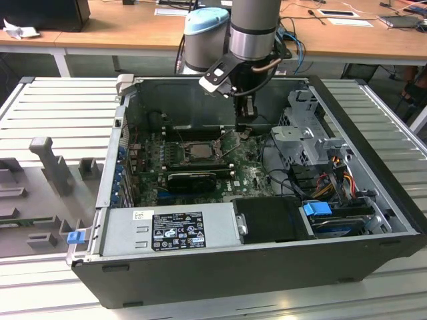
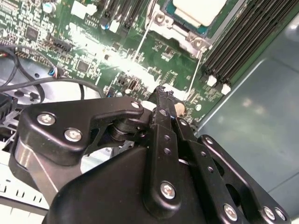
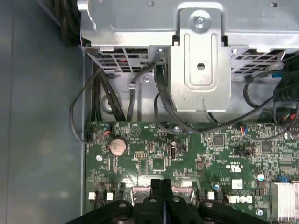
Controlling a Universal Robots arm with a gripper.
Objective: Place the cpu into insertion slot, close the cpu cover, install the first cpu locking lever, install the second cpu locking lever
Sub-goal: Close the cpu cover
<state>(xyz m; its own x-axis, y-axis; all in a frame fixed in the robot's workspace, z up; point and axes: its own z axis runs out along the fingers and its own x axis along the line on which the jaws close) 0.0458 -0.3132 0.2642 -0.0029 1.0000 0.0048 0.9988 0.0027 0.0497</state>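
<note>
The cpu (image 2: 198,8) shows its pale silvery face inside the insertion slot (image 1: 199,151) on the green board. The cpu cover (image 2: 180,31) lies as a silvery frame around the chip. Two thin wire locking levers slant away from the socket's corners, one (image 2: 141,44) longer than the other (image 2: 202,52); one lever (image 1: 227,138) stands up in the exterior view. My gripper (image 1: 245,129) hangs above the board, just to the exterior view's right of the socket. Its fingers (image 3: 157,186) are pressed together with nothing between them, the tip (image 2: 164,91) close over the board.
A metal drive cage (image 3: 201,60) with cables (image 1: 327,180) stands to the exterior view's right of my gripper. A long black card (image 1: 193,179) and the power supply (image 1: 170,230) lie nearer the front. Memory slots (image 2: 243,37) flank the socket. The case walls (image 1: 113,167) enclose everything.
</note>
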